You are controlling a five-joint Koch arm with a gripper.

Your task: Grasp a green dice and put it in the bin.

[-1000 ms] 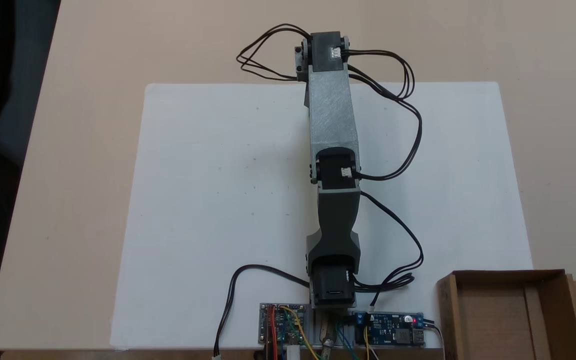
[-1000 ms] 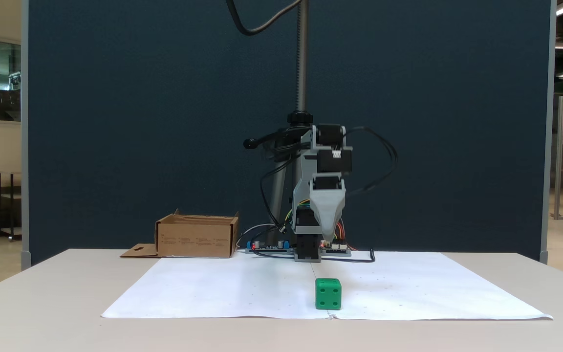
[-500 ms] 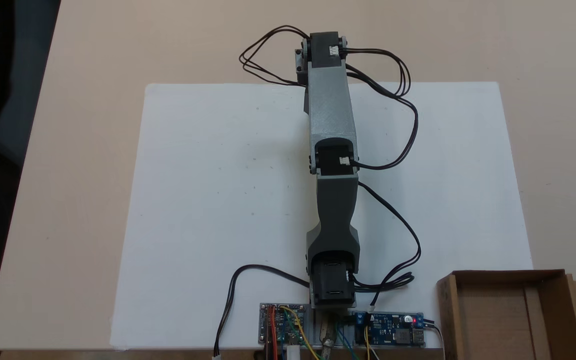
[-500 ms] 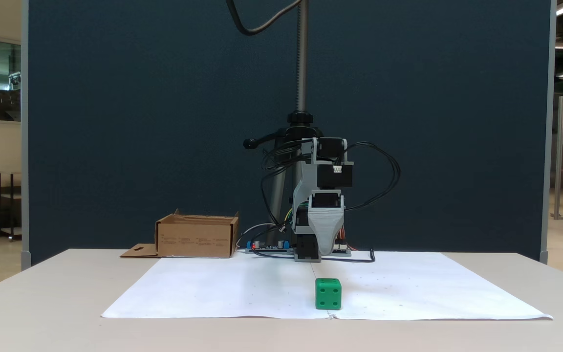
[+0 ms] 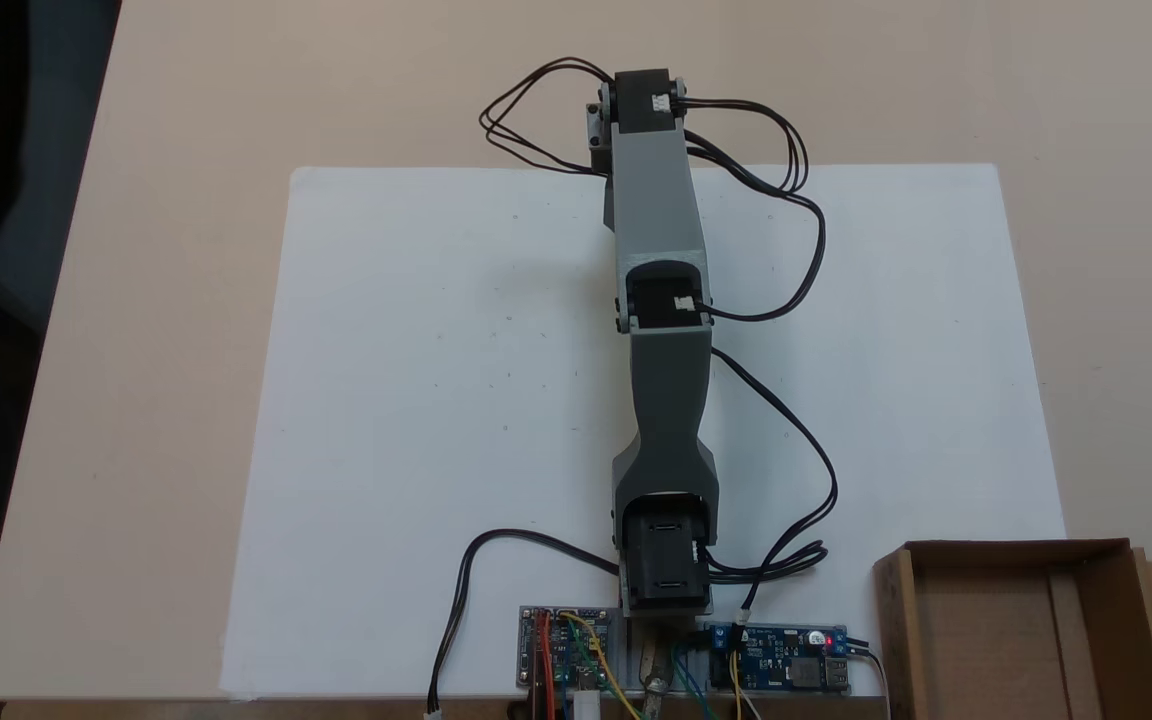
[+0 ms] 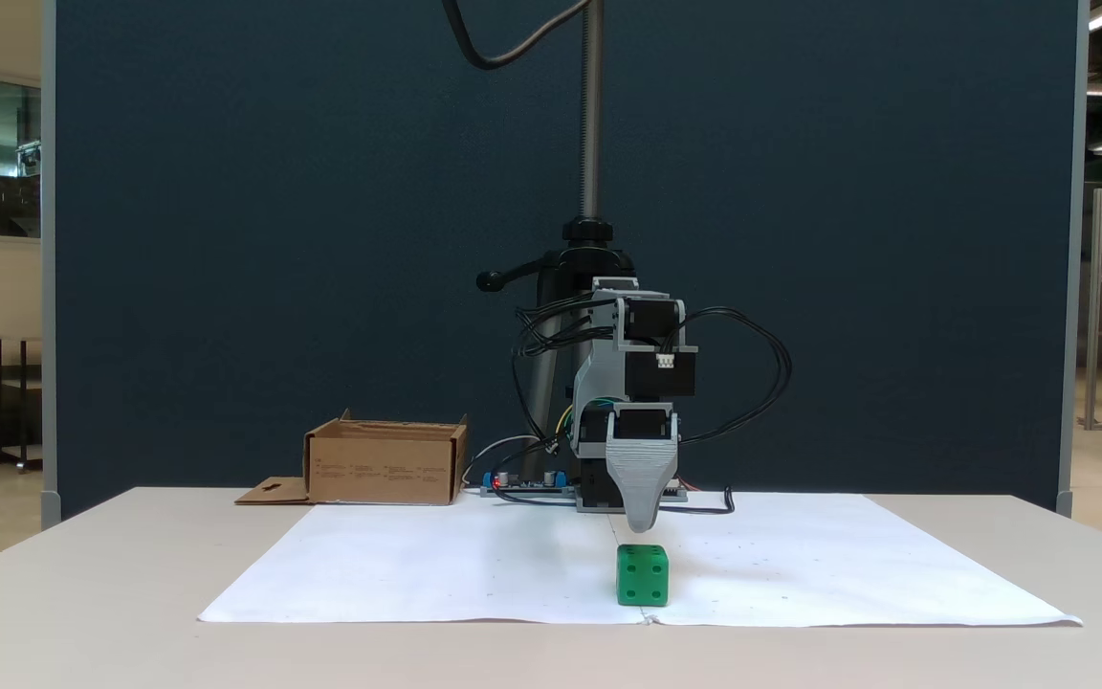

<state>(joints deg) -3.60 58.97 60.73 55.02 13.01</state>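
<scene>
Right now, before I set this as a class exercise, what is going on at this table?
A small robot arm is stretched out over a white sheet. Its gripper hangs just above a green dice that sits on the sheet, not yet grasped. From the front only one jaw tip shows, so open or shut cannot be told. The cardboard bin stands beside the arm's base, with nothing visible in the part seen from above.

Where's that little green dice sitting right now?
In a fixed view, the green dice sits on the white paper near its front edge, just below the gripper.
</scene>
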